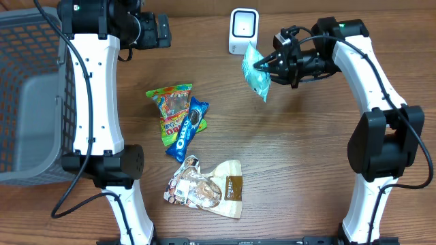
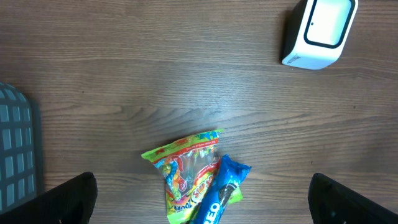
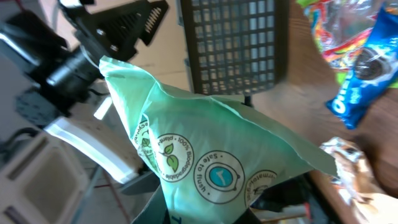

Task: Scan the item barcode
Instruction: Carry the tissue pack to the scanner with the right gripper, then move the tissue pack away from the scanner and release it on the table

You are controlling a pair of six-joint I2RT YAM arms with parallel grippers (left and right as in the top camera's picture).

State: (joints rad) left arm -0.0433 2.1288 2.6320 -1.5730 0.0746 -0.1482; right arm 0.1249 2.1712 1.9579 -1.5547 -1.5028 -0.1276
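Mint-green packet (image 1: 256, 76): pinched at one edge by right gripper (image 1: 264, 65), held off the table just right-front of scanner (image 1: 243, 28), upper corner close beside its casing. Long axis slanting away from scanner toward the front. Probably only a short swing and twist needed to face the window. Left gripper (image 1: 161, 31): spread wide, holding nothing, left of scanner, farther from it than the right. Candy bag (image 1: 174, 109) and Oreo pack (image 1: 192, 126): well in front of scanner.

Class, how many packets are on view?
4: a mint-green packet in the right end effector; a gummy bag mid-table; an Oreo pack overlapping it; a beige snack bag nearer the robot. The basket may hide more.
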